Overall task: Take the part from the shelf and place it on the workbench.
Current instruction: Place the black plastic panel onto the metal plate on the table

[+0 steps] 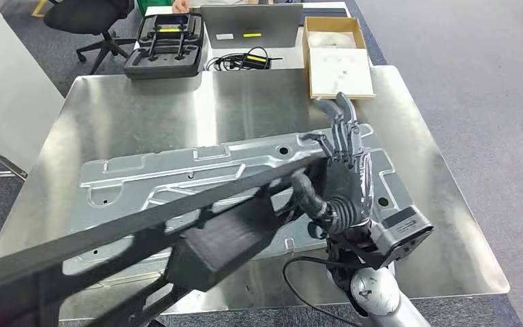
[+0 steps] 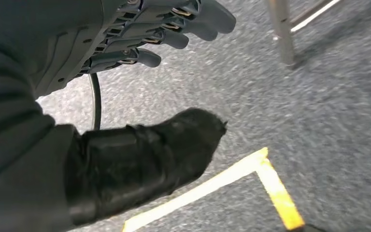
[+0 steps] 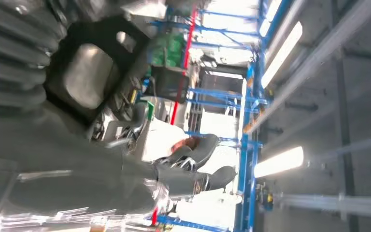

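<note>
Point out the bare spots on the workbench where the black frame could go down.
Bare steel lies between the silver stamped panel and the black foam tray, and along the workbench right edge. The middle is crowded: panel, black frame, right hand.

Things at the back of the shiny surface [image 1: 143, 109] and on the floor

A black tray [image 1: 164, 45] with yellow bits sits at the upper left of the frame. Next to it lies a black cable [image 1: 240, 61], in front of a grey laptop [image 1: 251, 25]. A brown box [image 1: 338, 58] with white sheets inside sits at the upper right. A black office chair [image 1: 90, 20] stands on the grey carpet [image 1: 463, 61] in the top left corner. In the left wrist view, yellow tape [image 2: 270, 181] makes a corner on the carpet, near a metal leg [image 2: 281, 31].
</note>
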Robot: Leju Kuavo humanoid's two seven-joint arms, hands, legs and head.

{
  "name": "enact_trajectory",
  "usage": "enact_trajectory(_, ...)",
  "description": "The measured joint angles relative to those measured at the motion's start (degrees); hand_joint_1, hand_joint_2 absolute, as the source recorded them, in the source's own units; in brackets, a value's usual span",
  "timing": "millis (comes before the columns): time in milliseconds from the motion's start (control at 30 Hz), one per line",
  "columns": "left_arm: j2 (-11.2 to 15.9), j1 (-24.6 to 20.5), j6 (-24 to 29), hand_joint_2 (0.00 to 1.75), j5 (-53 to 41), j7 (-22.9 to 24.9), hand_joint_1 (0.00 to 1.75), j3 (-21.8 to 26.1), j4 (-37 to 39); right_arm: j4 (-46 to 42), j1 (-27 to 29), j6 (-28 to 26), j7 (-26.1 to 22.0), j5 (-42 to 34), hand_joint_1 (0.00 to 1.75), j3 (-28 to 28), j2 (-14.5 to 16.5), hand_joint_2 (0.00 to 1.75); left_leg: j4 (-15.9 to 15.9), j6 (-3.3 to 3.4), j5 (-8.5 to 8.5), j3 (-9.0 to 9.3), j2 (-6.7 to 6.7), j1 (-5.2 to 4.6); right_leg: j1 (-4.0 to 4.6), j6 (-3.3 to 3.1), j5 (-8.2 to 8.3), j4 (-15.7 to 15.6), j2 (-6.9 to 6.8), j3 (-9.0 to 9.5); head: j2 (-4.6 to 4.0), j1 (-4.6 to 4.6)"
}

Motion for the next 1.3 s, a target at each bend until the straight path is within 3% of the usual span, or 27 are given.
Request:
enact_trajectory(33, 0.0, 0.0, -0.1, 0.0, 0.0, 0.1, 0.0, 0.0, 0.0, 0.0, -0.1, -0.1, -0.2, 0.0, 0.0, 0.0, 0.0, 0.0, -0.3, 0.31, 0.06, 0.3, 0.07, 0.14, 0.03, 0.15, -1.14, 1.9, -0.04, -0.79, 0.0, 0.08)
enact_trajectory(100, 0.1, 0.0, -0.5, 0.0, 0.1, 0.3, 0.0, 0.0, 0.0, 0.0, -0.2, -0.2, -0.4, -0.1, 0.0, 0.0, 0.0, 0.0, -0.5, 0.74, -0.04, 0.57, 0.17, 0.12, 0.0, 0.33, -4.31, 8.8, -0.07, -4.15, -0.01, 0.21)
enact_trajectory(167, 0.2, 0.0, -1.0, 0.0, 0.2, 0.5, 0.0, 0.0, 0.0, 0.1, -0.1, -0.3, -0.4, -0.1, 0.0, 0.0, 0.0, 0.0, -0.4, 0.89, -0.15, 0.63, 0.18, 0.09, -0.11, 0.49, -5.52, 14.2, -0.08, -7.22, -0.01, 0.26)
enact_trajectory(200, 0.2, 0.0, -1.2, 0.0, 0.2, 0.6, 0.0, 0.0, 0.0, 0.1, -0.1, -0.3, -0.5, -0.2, 0.0, 0.0, 0.0, 0.0, -0.4, 0.88, -0.22, 0.7, 0.15, 0.1, -0.2, 0.55, -4.57, 14.0, -0.09, -7.41, -0.01, 0.26)
enact_trajectory(233, 0.2, 0.0, -1.3, 0.0, 0.3, 0.7, 0.0, 0.0, 0.0, 0.1, -0.1, -0.3, -0.6, -0.3, 0.0, 0.0, 0.0, 0.0, -0.3, 0.79, -0.31, 0.79, 0.1, 0.13, -0.3, 0.58, -2.7, 11.7, -0.1, -6.51, -0.01, 0.27)
enact_trajectory(267, 0.2, 0.1, -1.5, 0.0, 0.3, 0.7, 0.0, 0.0, 0.0, 0.1, -0.1, -0.3, -0.7, -0.5, 0.0, 0.0, 0.1, 0.0, -0.1, 0.64, -0.45, 0.88, 0.05, 0.16, -0.42, 0.57, -0.56, 7.9, -0.13, -4.88, -0.01, 0.27)
enact_trajectory(333, 0.2, 0.2, -1.7, 0.0, 0.4, 0.9, 0.0, 0.0, 0.0, 0.1, -0.2, -0.2, -1.0, -0.8, 0.0, 0.0, 0.2, 0.0, 0.4, 0.09, -0.78, 0.73, -0.09, 0.02, -0.43, 0.46, 1.75, 1.6, -0.13, -2.01, -0.01, 0.27)
enact_trajectory(367, 0.2, 0.2, -1.8, 0.0, 0.5, 0.9, 0.0, 0.0, 0.0, 0.1, -0.3, -0.2, -1.2, -1.0, 0.0, 0.0, 0.3, 0.0, 0.6, -0.22, -0.84, 0.59, -0.13, -0.05, -0.33, 0.33, 1.95, 0.1, -0.11, -1.38, -0.01, 0.26)
enact_trajectory(500, 0.3, 0.1, -1.9, 0.0, 0.6, 1.0, 0.0, 0.0, 0.0, 0.1, -0.5, -0.2, -1.6, -1.1, 0.0, 0.0, 0.8, 0.0, 1.4, -1.45, -1.35, 0.14, -0.05, 0.14, -0.19, -0.9, 2.2, -0.6, -0.02, -1.1, -0.01, 0.24)
enact_trajectory(567, 0.3, 0.1, -1.9, 0.0, 0.7, 1.0, 0.0, 0.0, 0.0, 0.1, -0.7, -0.3, -1.8, -1.1, 0.0, 0.0, 1.2, 0.0, 6.0, -1.97, -4.07, -1.92, 0.15, 0.25, -0.3, -1.44, 2.41, -0.8, -0.15, -0.99, -0.01, 0.18)
enact_trajectory(633, 0.2, 0.1, -1.8, 0.0, 0.7, 1.0, 0.0, 0.0, 0.0, 0.1, -0.7, -0.4, -2.0, -1.0, 0.0, 0.0, 1.4, 0.0, 13.1, -2.25, -7.24, -5.22, 0.24, 0.3, -0.13, -1.66, 2.41, -0.8, -0.25, -1.03, -0.01, 0.18)
enact_trajectory(700, 0.2, 0.2, -1.8, 0.0, 0.7, 1.1, 0.0, 0.0, 0.0, 0.1, -0.7, -0.6, -2.0, -0.9, 0.0, 0.0, 1.5, 0.0, 15.8, -2.17, -7.38, -6.48, 0.27, 0.28, 0.07, -1.71, 2.39, -0.8, -0.25, -1.01, -0.01, 0.18)
enact_trajectory(733, 0.2, 0.2, -1.8, 0.0, 0.7, 1.1, 0.0, 0.0, 0.0, 0.1, -0.7, -0.7, -2.1, -0.9, 0.0, 0.0, 1.5, 0.0, 14.0, -1.95, -5.96, -5.56, 0.27, 0.23, 0.14, -1.72, 2.38, -0.8, -0.22, -0.96, -0.01, 0.19)
enact_trajectory(800, 0.2, 0.1, -1.7, 0.0, 0.7, 1.1, 0.0, 0.0, 0.0, 0.1, -0.8, -0.9, -2.1, -0.8, 0.0, 0.0, 1.6, 0.0, 6.4, -1.23, -2.52, -1.74, 0.27, 0.0, 0.25, -1.69, 2.34, -0.8, -0.17, -0.89, -0.01, 0.2)
enact_trajectory(867, 0.3, 0.0, -1.7, 0.0, 0.7, 1.1, 0.0, 0.0, 0.0, 0.1, -0.8, -1.0, -2.1, -0.8, 0.0, 0.0, 1.7, 0.0, 1.1, -0.65, -1.08, 0.87, 0.27, -0.39, 0.33, -1.38, 2.33, -0.8, -0.18, -0.97, -0.01, 0.22)
enact_trajectory(967, 0.3, 0.1, -1.6, 0.0, 0.9, 1.1, 0.0, 0.0, 0.0, 0.1, -0.9, -1.1, -2.1, -0.8, 0.0, 0.0, 1.8, 0.0, -0.3, -0.03, -0.88, 1.36, 0.31, -0.54, 0.25, -0.54, 2.34, -1.0, -0.23, -0.99, -0.01, 0.25)
enact_trajectory(1033, 0.2, 0.1, -1.6, 0.0, 1.1, 1.1, 0.0, 0.0, 0.0, 0.1, -1.0, -1.1, -2.1, -0.7, 0.0, 0.0, 1.8, 0.0, -1.2, 0.61, -0.39, 1.87, 0.44, -0.26, 0.3, -0.07, 0.95, 0.7, -0.25, -1.65, -0.01, 0.35)
enact_trajectory(1133, 0.2, 0.1, -1.7, 0.0, 1.2, 1.0, 0.0, 0.0, 0.0, 0.1, -1.0, -1.1, -2.1, -0.7, 0.0, 0.0, 1.8, 0.0, -1.6, 1.05, -0.22, 2.1, 0.56, -0.2, 0.19, 0.33, -3.86, 10.2, -0.27, -5.99, -0.01, 0.69)
enact_trajectory(1167, 0.2, 0.1, -1.8, 0.0, 1.2, 1.0, 0.0, 0.0, 0.0, 0.1, -0.9, -1.1, -2.0, -0.7, 0.0, 0.0, 1.8, 0.0, -1.5, 1.09, -0.27, 2.08, 0.56, -0.22, 0.07, 0.48, -4.62, 12.9, -0.27, -7.26, -0.01, 0.72)
enact_trajectory(1200, 0.2, 0.1, -1.8, 0.0, 1.2, 1.0, 0.0, 0.0, 0.0, 0.1, -0.9, -1.0, -2.0, -0.7, 0.0, 0.0, 1.8, 0.0, -1.3, 1.1, -0.3, 2.06, 0.55, -0.21, -0.08, 0.64, -4.38, 13.8, -0.28, -7.7, -0.01, 0.74)
enact_trajectory(1233, 0.2, 0.1, -1.8, 0.0, 1.2, 1.0, 0.0, 0.0, 0.0, 0.1, -0.9, -1.0, -2.0, -0.7, 0.0, 0.0, 1.8, 0.0, -1.1, 1.07, -0.35, 2.05, 0.53, -0.17, -0.24, 0.78, -3.25, 12.8, -0.28, -7.18, -0.01, 0.74)
enact_trajectory(1300, 0.2, 0.1, -1.8, 0.0, 1.2, 0.9, 0.0, 0.0, 0.0, 0.1, -1.0, -1.0, -2.0, -0.7, 0.0, 0.0, 1.8, 0.0, -0.5, 0.76, -0.61, 1.89, 0.43, -0.04, -0.53, 0.94, 0.12, 6.0, -0.3, -3.77, -0.01, 0.78)
